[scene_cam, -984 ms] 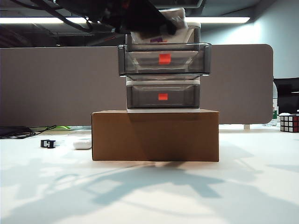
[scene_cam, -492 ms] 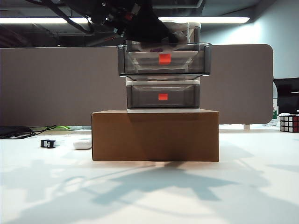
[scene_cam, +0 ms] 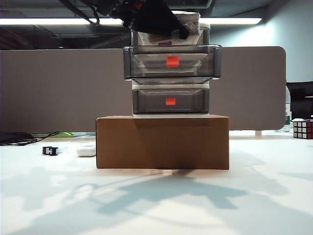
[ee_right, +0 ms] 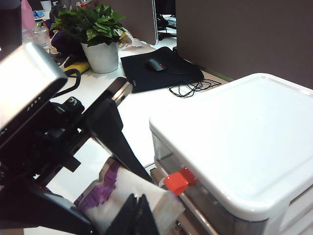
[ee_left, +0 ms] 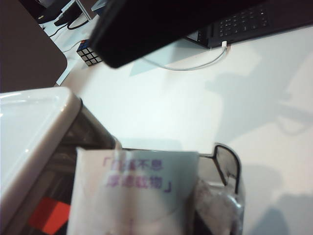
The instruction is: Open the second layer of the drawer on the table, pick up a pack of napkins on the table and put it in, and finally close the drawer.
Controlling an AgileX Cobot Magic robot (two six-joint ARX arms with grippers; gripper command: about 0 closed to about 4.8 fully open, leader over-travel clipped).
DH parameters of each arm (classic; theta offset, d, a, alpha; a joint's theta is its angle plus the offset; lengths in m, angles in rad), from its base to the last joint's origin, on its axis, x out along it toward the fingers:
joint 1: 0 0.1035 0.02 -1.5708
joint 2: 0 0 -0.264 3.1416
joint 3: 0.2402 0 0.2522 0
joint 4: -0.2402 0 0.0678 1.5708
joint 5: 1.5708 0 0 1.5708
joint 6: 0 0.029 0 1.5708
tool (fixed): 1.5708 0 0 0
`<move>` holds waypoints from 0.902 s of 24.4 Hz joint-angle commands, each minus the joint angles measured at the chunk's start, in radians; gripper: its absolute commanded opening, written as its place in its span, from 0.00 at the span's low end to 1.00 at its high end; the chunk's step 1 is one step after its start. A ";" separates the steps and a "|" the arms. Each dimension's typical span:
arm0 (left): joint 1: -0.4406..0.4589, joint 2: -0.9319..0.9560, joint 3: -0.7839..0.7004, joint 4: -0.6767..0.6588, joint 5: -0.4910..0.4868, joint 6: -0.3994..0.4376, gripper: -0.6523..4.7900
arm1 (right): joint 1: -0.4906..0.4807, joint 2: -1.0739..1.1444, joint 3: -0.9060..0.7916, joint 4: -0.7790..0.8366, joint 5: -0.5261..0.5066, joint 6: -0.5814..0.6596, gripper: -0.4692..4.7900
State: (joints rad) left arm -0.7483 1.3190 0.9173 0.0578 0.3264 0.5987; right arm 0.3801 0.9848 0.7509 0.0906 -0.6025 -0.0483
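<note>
**Napkins over the open middle drawer, left gripper around them**

Starting at the far left of the exterior view, a small black object (scene_cam: 50, 151) and a small white rounded case (scene_cam: 86, 151) lie on the table (scene_cam: 58, 196), well below the left gripper (scene_cam: 161, 24) and off to its left. Straight under that gripper we see a brown cardboard box (scene_cam: 162, 142), and on it stands the drawer (scene_cam: 170, 85).

The second layer (scene_cam: 171, 63) is pulled out toward the camera, directly beneath the left gripper, with its red-orange tab facing us. The bottom drawer below it is pushed in.

The pack of napkins (scene_cam: 151, 40) is just under the left gripper, low over the open second layer, with its purple marking showing. In the right wrist view the pack lies between the left gripper's two black fingers (ee_right: 115, 137). We cannot tell whether they are pressing it or have let go, nor whether the pack already rests on the drawer floor.

The right gripper (ee_right: 138, 218) is out in front of the cabinet and close beside the pack. Its fingertips are pressed together with nothing between them. It does not appear in the exterior view.

At the far right, well below and to the right of the left gripper, sits a colour cube (scene_cam: 302, 129).
</note>
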 commanded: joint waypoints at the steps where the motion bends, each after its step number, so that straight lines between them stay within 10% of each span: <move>1: 0.001 0.000 0.004 -0.013 0.007 0.003 0.54 | 0.000 -0.003 0.004 0.011 0.000 0.003 0.08; 22: 0.000 0.010 0.004 0.002 0.015 0.003 0.64 | 0.000 -0.003 0.003 0.012 0.001 0.003 0.08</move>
State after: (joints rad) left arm -0.7479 1.3308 0.9173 0.0422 0.3290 0.6018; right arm 0.3801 0.9848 0.7509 0.0906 -0.6029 -0.0479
